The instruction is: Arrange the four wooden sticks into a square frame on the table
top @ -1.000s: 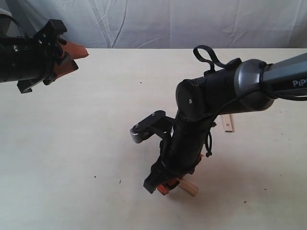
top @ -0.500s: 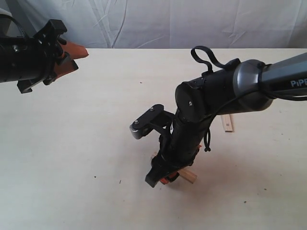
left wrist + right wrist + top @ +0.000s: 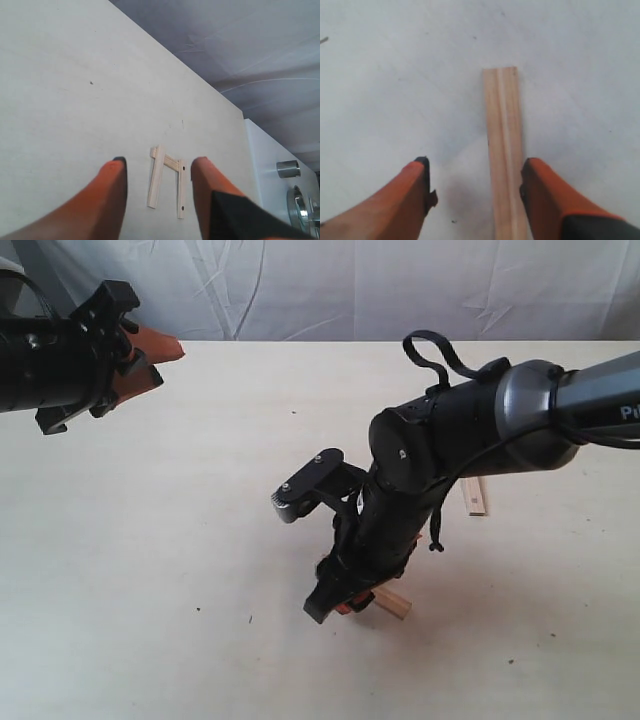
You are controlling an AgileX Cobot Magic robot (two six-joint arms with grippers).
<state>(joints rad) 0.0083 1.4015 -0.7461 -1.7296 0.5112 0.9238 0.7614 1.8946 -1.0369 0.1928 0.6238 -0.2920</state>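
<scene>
Sticks lie flat on the table.

Field notes, surfaces only.

The table is pale cream and matt, with faint grain and a few dark specks. The stick is bare pale wood with a dull finish and a shallow groove running lengthwise.

On my right gripper the fingers are orange, smooth and low-sheen, either plastic or rubber, I can't tell which. The tips are black. My left gripper looks the same.

My right arm has a black satin casing. Its grey sleeve is smoother, with a soft shine.

The backdrop is white cloth, creased. The small cylinder is bright, polished metal.
</scene>
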